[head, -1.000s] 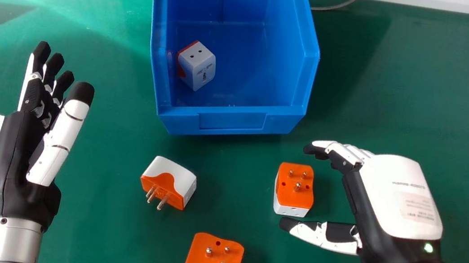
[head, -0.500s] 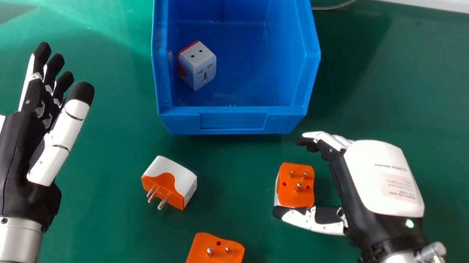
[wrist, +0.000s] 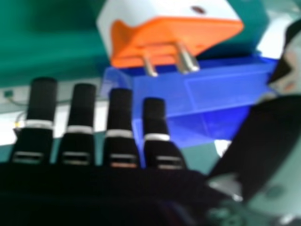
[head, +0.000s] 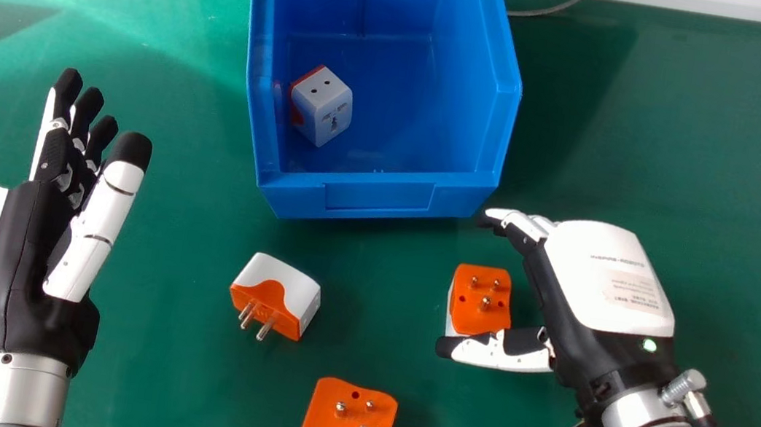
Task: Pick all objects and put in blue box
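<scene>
Right hand was spread, thumb apart from fingers; orange-and-white three-pin plastic plug adapter sat pins up between them on green table, near blue plastic box; left hand was open too

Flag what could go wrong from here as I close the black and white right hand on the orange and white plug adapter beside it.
The thumb of the right hand overlaps the near edge of the adapter in the head view, so closing might push or tip it.

Its upright metal pins could catch the fingers and spoil the grip.

The fingertips look close to the front corner of the blue plastic box; they may nudge it.
</scene>
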Motion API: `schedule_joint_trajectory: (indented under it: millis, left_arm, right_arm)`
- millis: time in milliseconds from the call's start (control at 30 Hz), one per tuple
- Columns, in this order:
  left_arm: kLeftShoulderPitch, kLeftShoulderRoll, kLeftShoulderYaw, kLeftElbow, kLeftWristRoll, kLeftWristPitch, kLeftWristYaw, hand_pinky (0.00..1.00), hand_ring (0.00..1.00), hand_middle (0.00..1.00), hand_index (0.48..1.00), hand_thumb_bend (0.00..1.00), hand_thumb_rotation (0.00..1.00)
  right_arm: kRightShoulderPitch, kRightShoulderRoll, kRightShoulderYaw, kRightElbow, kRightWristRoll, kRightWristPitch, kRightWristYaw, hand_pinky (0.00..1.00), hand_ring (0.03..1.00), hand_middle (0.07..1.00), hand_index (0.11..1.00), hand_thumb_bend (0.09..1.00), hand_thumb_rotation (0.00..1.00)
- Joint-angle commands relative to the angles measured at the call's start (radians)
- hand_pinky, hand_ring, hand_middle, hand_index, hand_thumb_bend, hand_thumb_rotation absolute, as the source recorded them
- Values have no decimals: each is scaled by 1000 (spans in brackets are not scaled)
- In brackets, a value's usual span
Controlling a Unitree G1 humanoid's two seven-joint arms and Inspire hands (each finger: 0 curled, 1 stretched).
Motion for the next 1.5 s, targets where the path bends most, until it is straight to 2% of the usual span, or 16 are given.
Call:
schedule_joint_trajectory:
  millis: [0,67,267,400,433,500,700,833,900,1000,1067,1200,1333,1467]
  left_arm:
    - [-1,6,9,-19,-4,-18,0,951,974,990,995,614,616]
    - [0,9,9,-22,-1,-15,0,951,974,989,993,616,616]
    - [-3,13,13,-16,-9,-20,-8,960,978,991,992,623,620]
    - [-6,14,15,-16,-5,-18,-6,961,979,992,992,625,619]
    - [-7,15,15,-14,-5,-19,-8,960,979,992,992,627,619]
    - [-11,18,17,-9,-15,-21,-18,959,978,992,992,626,621]
    - [-18,16,23,-5,-16,-20,-21,961,982,995,995,625,620]
    - [-20,15,26,-8,-10,-16,-17,957,978,990,989,622,613]
    - [-22,17,27,-7,-10,-15,-19,956,976,987,985,624,611]
    - [-24,20,29,-4,-19,-14,-25,959,976,986,984,628,610]
    - [-26,21,29,-1,-17,-18,-27,961,977,987,985,631,609]
    - [-28,25,28,-5,-15,-15,-24,959,975,985,985,629,609]
    - [-31,28,28,1,-19,-20,-27,959,975,983,982,629,608]
    - [-31,21,26,-9,-10,-9,-10,956,971,978,976,631,606]
  right_arm:
    - [-16,-17,3,-12,-11,10,25,626,746,780,787,724,436]
    - [-14,-26,5,-19,-11,17,46,632,750,784,790,730,436]
    - [-9,-60,8,-29,-11,12,83,672,780,811,813,779,432]
    - [-11,-73,5,-31,-8,17,102,676,784,816,817,787,442]
    - [-15,-75,5,-28,-9,18,106,677,786,818,819,790,440]
    - [-28,-78,7,-8,-12,14,100,683,790,822,822,789,436]
    - [-79,-72,24,64,-26,17,82,678,785,818,820,792,428]
    - [-116,-64,34,113,-31,17,67,674,782,816,817,793,434]
    - [-134,-60,42,133,-36,21,64,673,780,814,815,792,433]
    - [-157,-53,50,158,-36,24,54,675,781,815,817,785,435]
    - [-172,-49,57,175,-40,30,52,674,778,812,815,785,432]
    - [-202,-40,69,208,-37,42,52,678,777,810,814,777,438]
    - [-235,-32,86,256,-41,42,35,680,777,808,809,770,436]
    - [-262,-25,100,295,-36,41,23,678,773,803,803,770,432]
